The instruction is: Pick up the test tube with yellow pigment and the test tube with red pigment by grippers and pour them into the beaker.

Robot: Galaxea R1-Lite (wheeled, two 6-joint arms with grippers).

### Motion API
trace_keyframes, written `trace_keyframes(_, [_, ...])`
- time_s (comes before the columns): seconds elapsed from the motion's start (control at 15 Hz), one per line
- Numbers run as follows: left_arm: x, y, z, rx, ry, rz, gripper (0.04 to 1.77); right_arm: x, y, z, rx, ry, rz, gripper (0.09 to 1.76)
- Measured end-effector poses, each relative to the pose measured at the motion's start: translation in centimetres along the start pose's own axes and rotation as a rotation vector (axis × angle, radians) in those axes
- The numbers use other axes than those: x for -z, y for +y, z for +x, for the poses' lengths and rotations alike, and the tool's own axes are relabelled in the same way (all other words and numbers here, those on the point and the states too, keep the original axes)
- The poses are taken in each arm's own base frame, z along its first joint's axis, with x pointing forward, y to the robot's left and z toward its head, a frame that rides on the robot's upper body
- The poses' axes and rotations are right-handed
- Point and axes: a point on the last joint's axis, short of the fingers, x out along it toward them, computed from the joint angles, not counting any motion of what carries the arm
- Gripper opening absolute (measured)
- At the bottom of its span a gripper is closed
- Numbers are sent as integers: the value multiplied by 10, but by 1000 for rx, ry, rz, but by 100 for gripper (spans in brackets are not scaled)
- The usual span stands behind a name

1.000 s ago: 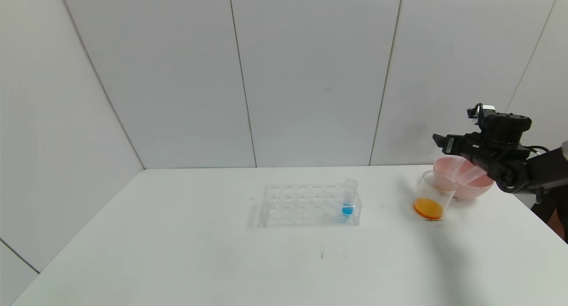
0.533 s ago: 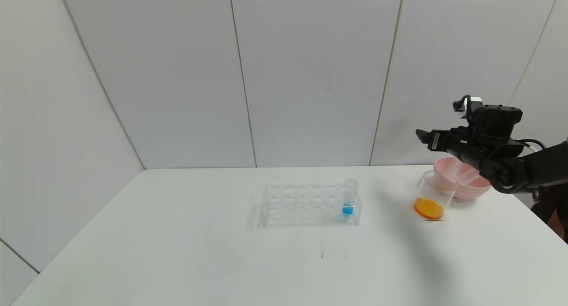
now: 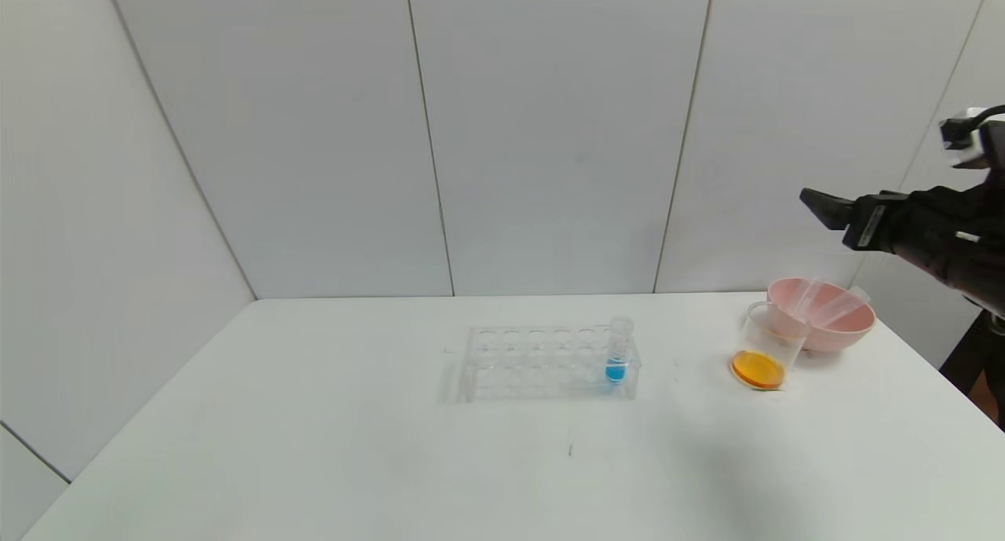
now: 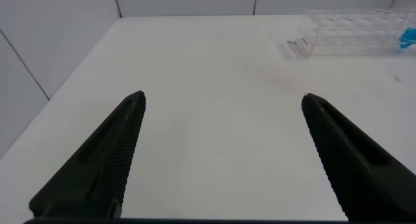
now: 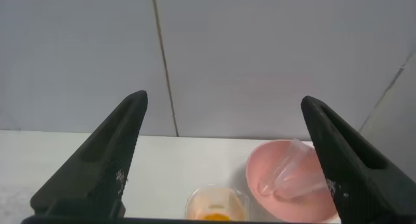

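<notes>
The beaker (image 3: pixel 760 356) stands on the table at the right and holds orange liquid; it also shows in the right wrist view (image 5: pixel 218 201). Two clear, empty test tubes (image 3: pixel 824 304) lie tilted in the pink bowl (image 3: pixel 852 333) behind it; both show in the right wrist view (image 5: pixel 296 175). No tube with yellow or red liquid shows. My right gripper (image 3: pixel 832 207) is open and empty, high above and to the right of the bowl; its own view (image 5: pixel 224 97) shows its fingers wide apart. My left gripper (image 4: pixel 222 97) is open and empty over the table's left part.
A clear tube rack (image 3: pixel 542 360) stands mid-table with one blue-liquid tube (image 3: pixel 618 352) at its right end; the rack also shows in the left wrist view (image 4: pixel 351 32). The table's right edge runs just past the pink bowl (image 5: pixel 292 208).
My right gripper has risen and pulled back to the right, away from above the beaker and pink bowl. The tubes now lie uncovered in the bowl.
</notes>
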Motion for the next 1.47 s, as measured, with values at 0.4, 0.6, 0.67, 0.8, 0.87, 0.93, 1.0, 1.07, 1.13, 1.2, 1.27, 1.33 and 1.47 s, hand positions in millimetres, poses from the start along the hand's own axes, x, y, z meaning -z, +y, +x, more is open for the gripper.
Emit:
trace_keyframes(0.4, [0,0,0,0,0,0,172,-29,7,-129,-10,-141,-53,170])
trace_keyframes(0.6, [0,0,0,0,0,0,172,-25,9,-186,-8,-161,-94,170])
trace_keyframes(0.67, [0,0,0,0,0,0,172,-24,9,-204,-8,-163,-98,170])
trace_keyframes(0.8, [0,0,0,0,0,0,172,-16,10,-241,-4,-161,-100,170])
trace_keyframes(0.87, [0,0,0,0,0,0,172,-11,10,-259,-1,-159,-100,170])
trace_keyframes(0.93, [0,0,0,0,0,0,172,-4,10,-279,0,-161,-101,170])
trace_keyframes(1.0, [0,0,0,0,0,0,172,4,10,-297,1,-156,-101,170])
trace_keyframes(1.07, [0,0,0,0,0,0,172,13,10,-313,1,-153,-102,170])
trace_keyframes(1.13, [0,0,0,0,0,0,172,23,10,-329,2,-146,-103,170])
trace_keyframes(1.2, [0,0,0,0,0,0,172,32,10,-342,5,-158,-106,170])
trace_keyframes(1.27, [0,0,0,0,0,0,172,38,10,-352,12,-185,-111,170])
trace_keyframes(1.33, [0,0,0,0,0,0,172,43,10,-359,37,-226,-113,170])
trace_keyframes(1.47, [0,0,0,0,0,0,172,51,9,-361,65,-313,-118,170])
